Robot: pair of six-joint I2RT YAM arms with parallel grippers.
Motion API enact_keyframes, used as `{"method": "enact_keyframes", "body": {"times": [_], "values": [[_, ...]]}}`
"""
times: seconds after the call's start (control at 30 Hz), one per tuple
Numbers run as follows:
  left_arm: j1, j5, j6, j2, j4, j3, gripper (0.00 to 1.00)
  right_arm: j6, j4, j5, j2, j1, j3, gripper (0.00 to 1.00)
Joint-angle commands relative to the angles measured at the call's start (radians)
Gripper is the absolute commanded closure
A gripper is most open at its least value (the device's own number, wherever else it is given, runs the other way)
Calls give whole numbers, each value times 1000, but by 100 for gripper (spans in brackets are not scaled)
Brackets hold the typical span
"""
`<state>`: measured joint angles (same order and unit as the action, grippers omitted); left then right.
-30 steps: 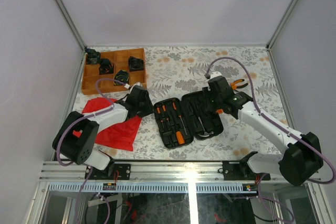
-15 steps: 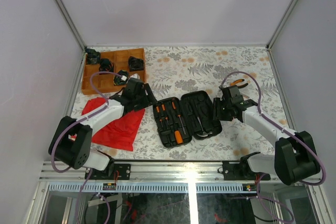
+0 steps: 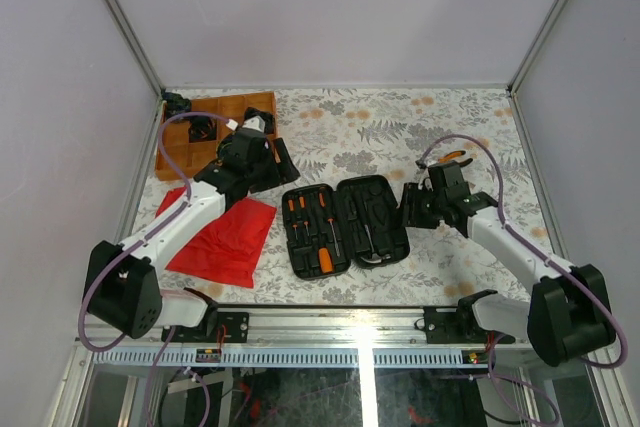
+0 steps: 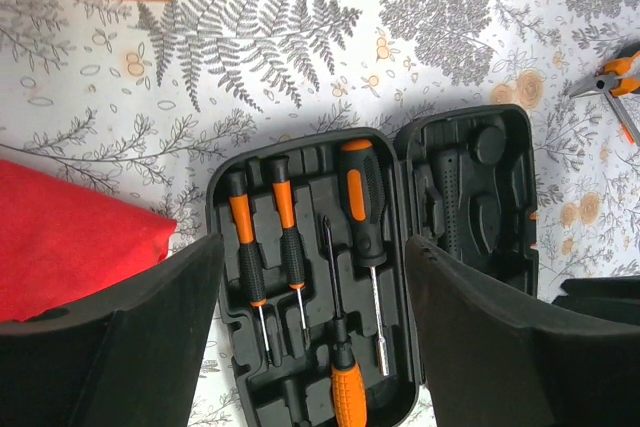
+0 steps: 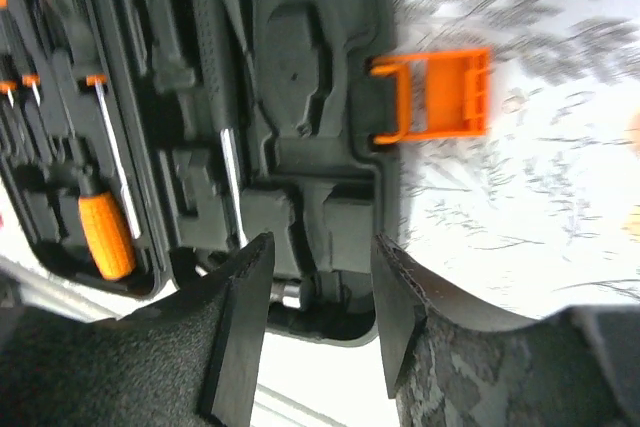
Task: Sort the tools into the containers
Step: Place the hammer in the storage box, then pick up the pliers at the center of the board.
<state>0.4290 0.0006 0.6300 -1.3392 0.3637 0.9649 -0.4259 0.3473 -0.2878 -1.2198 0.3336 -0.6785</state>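
Note:
The black clamshell case [image 3: 345,225] lies open at the table's middle. Its left half [image 4: 300,277] holds several orange-and-black screwdrivers [image 4: 362,197] in moulded slots. Its right half [image 5: 300,77] carries the orange latch [image 5: 435,95], flipped outward. Orange-handled pliers [image 3: 455,158] lie on the tablecloth beyond the case, also seen in the left wrist view [image 4: 612,82]. My left gripper [image 3: 283,159] hovers behind the case's left half, open and empty [image 4: 310,347]. My right gripper [image 3: 410,209] is at the case's right edge, open, with nothing between its fingers [image 5: 315,317].
A wooden compartment tray [image 3: 262,99] with black parts stands at the back left. A red cloth [image 3: 225,237] lies left of the case, under my left arm. Grey walls close in the floral tablecloth on three sides.
My left gripper has opened and let go of the case. My left arm has pulled back toward the wooden tray, my right gripper has come lower at the case's right edge. The case lies spread open.

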Motion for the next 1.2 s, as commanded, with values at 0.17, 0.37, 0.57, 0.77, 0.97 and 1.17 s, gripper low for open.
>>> {"method": "enact_keyframes", "body": {"times": [0.17,0.37,0.57,0.77,0.97,1.17], "values": [[-7,-66,-182,5,95,149,28,-30,-31,611,100,-7,-147,43],[-7,-110,-201,29,93,99,27,-106,-133,675,13,-102,-204,34],[-5,-58,-173,45,67,56,27,-237,-262,492,-104,-300,-227,34],[-4,-68,-188,34,77,64,27,-360,-363,335,-236,-436,-246,36],[-8,-62,-188,22,77,69,27,-436,-421,281,-353,-495,-275,41],[-22,-38,-184,17,76,71,27,-448,-409,275,-464,-516,-333,42]]}}
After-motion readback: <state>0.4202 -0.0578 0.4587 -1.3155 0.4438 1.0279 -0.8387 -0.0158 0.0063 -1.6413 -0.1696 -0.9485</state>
